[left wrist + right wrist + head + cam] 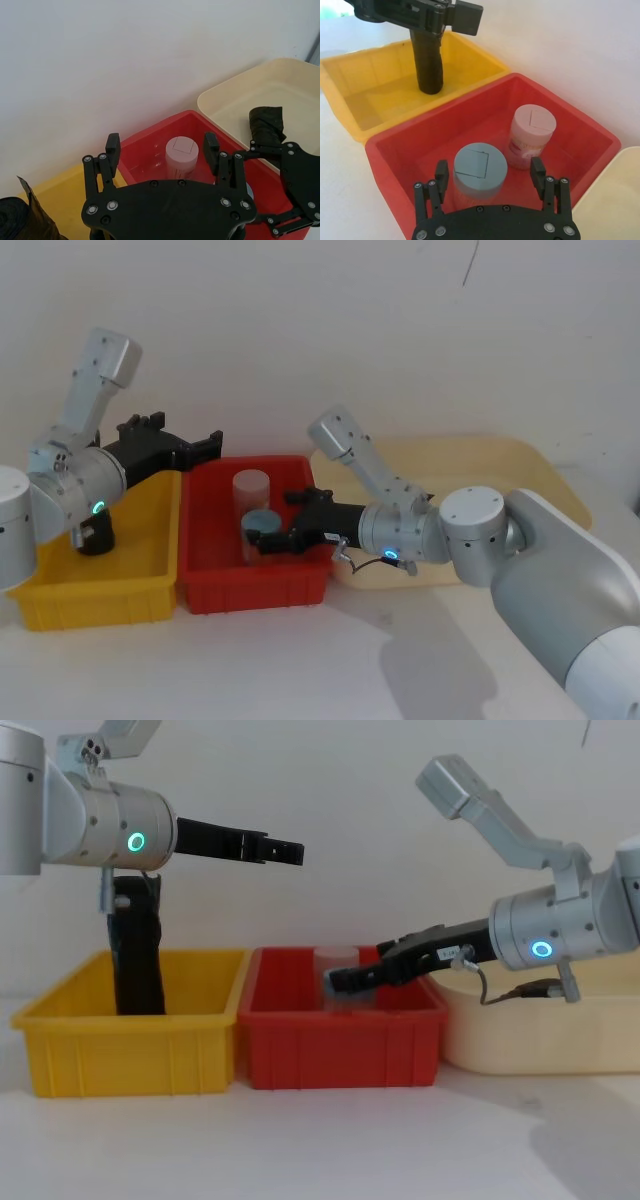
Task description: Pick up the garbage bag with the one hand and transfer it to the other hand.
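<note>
The garbage bag (135,950), a tall black glossy roll, stands upright in the yellow bin (130,1045), rising above its walls; it also appears in the right wrist view (427,60) and the head view (96,536). My left gripper (285,850), on the wrist with the green-teal ring, hovers above the bag, fingers reaching past it toward the red bin. Its fingers (112,146) are open and hold nothing. My right gripper (275,522), on the blue-lit wrist, is over the red bin (260,590) at about rim height, open (489,172), with a blue-lidded jar (480,169) just off its fingertips.
A pink-lidded clear jar (532,131) stands behind the blue-lidded one in the red bin. A beige tray (520,470) lies to the right, under the right arm, with a dark crumpled object (267,124) over it. The white wall is close behind the bins.
</note>
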